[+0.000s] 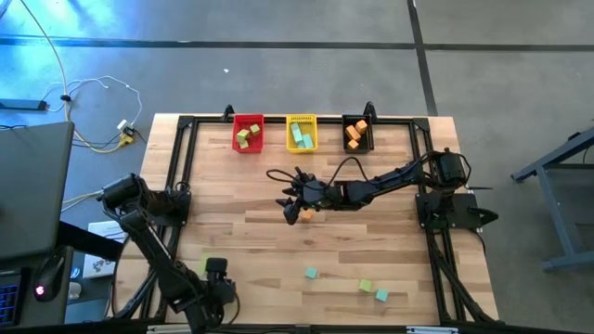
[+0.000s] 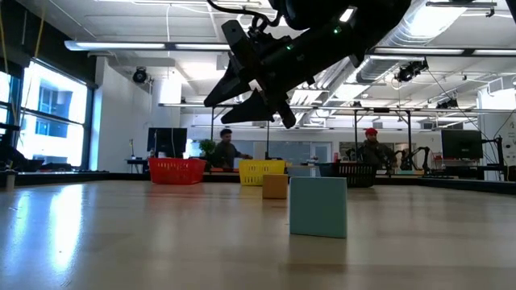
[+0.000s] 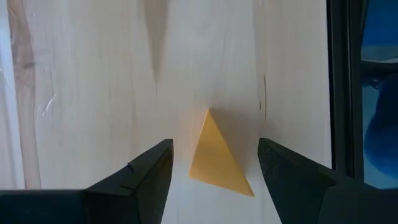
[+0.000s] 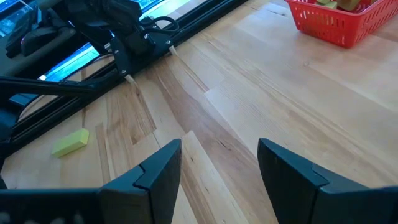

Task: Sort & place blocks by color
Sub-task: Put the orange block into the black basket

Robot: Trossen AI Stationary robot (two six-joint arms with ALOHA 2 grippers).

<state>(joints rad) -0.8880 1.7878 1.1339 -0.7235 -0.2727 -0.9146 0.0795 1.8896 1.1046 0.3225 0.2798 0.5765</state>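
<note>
Right gripper [image 1: 290,206] released, above one orange block [image 1: 305,215]; loose blocks: two teal [image 1: 311,273], one green [image 1: 366,286], possibly more.

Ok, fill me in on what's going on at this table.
Two robot arms are sorting small blocks by color. The red bin holds yellow-green blocks, the yellow bin teal ones, the black bin orange ones. The right gripper hovers mid-table, jaws open and empty, close to an orange block. The left gripper sits low at the edge opposite the bins, jaws open around a yellow-orange wedge. Two teal blocks and a yellow-green block lie loose.
</note>
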